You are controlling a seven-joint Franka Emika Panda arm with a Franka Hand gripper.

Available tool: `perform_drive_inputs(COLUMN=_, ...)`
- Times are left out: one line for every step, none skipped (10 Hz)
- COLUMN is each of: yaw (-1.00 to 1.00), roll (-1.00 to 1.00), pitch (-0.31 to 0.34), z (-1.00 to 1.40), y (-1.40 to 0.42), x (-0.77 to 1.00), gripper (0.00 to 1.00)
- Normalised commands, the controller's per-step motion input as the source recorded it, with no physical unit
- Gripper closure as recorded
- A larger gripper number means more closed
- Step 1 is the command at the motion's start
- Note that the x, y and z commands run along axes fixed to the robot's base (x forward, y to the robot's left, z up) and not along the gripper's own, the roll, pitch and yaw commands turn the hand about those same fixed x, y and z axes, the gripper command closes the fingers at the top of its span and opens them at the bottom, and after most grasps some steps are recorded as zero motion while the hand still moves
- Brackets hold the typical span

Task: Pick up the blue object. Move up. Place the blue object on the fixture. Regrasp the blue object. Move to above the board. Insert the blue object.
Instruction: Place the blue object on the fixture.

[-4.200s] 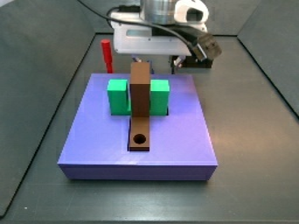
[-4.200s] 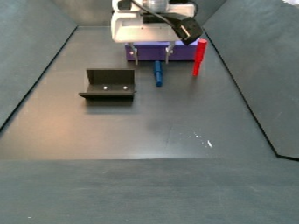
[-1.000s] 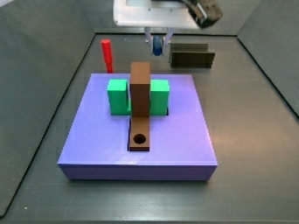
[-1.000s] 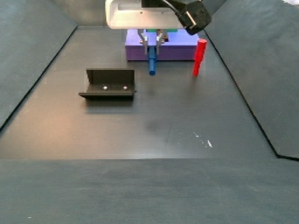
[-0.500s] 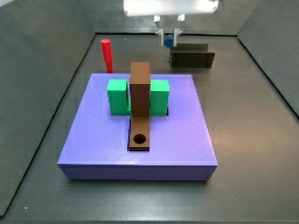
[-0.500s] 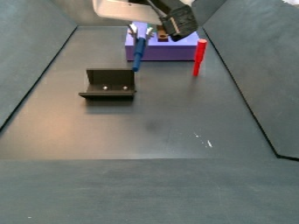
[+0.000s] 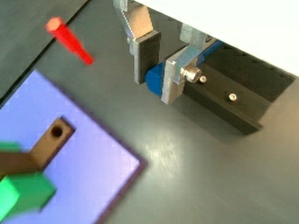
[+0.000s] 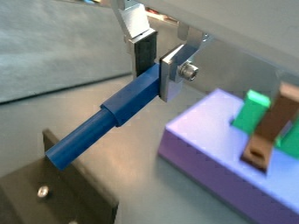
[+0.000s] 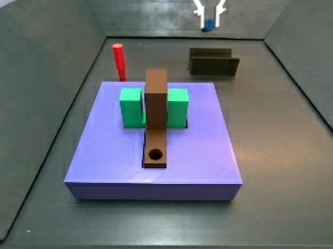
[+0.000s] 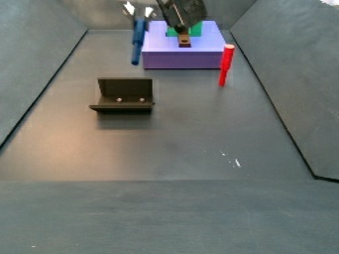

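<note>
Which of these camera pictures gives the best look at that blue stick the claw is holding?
A wrist view shows the blue object best: nearly its whole length juts from the gripper. Another wrist view shows only a blue end between the fingers. A side view shows it small, hanging up high; in another side view it is clearly visible.

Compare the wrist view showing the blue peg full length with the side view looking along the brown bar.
Wrist view only: the blue object's full length, clamped at one end in the hand above the floor. Side view only: the red peg, upright beside the board. Both: the board, green block, brown bar, fixture, and the hand's fingers.
</note>
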Motion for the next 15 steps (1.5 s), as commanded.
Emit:
perform_drive_inputs(yaw=0.05, roll=-0.71, pitch=0.231, z=0.00, y=0.19, x=0.63, gripper=1.00)
perform_drive_inputs(yaw=0.03, roll=-0.75, pitch=0.220, z=0.00, y=0.23, x=0.64, gripper=1.00)
perform_drive_inputs(yaw=0.00, roll=-0.87, pitch=0.157, z=0.00, y=0.39, x=0.56, gripper=1.00)
perform_drive_inputs(yaw=-0.16, roll=-0.73, pitch=-0.029, z=-0.11, y=0.33, x=0.29, gripper=1.00)
perform_drive_inputs(yaw=-0.39, roll=-0.34, pitch=-0.211, z=-0.26, y=0.09, x=0.00, gripper=1.00)
perform_drive_inputs(yaw=-0.28, roll=0.00, pitch=0.000, z=-0.42, y=0.00, x=0.03, gripper=1.00)
perform_drive_inputs(yaw=-0.28, roll=0.00, pitch=0.000, z=-0.47, y=0.03, x=0.00, gripper=1.00)
perform_drive_inputs(yaw=-0.09, roll=0.00, pitch=0.069, z=-0.45, y=0.07, x=0.00, gripper=1.00)
perform_drive_inputs(yaw=0.02, roll=0.00, pitch=0.171, z=-0.36, y=0.10, x=0.08, gripper=1.00)
perform_drive_inputs(yaw=0.09, roll=0.01, pitch=0.194, z=-0.36, y=0.06, x=0.19, gripper=1.00)
perform_drive_inputs(yaw=0.03, roll=0.00, pitch=0.217, z=-0.27, y=0.06, x=0.22, gripper=1.00)
perform_drive_inputs(yaw=0.00, roll=-0.04, pitch=0.274, z=-0.19, y=0.09, x=0.31, gripper=1.00)
perform_drive_inputs(yaw=0.00, roll=-0.06, pitch=0.263, z=-0.16, y=0.15, x=0.33, gripper=1.00)
perform_drive_inputs(yaw=0.00, roll=-0.01, pitch=0.260, z=-0.16, y=0.17, x=0.33, gripper=1.00)
perform_drive_inputs(yaw=0.00, roll=-0.07, pitch=0.229, z=-0.16, y=0.20, x=0.26, gripper=1.00)
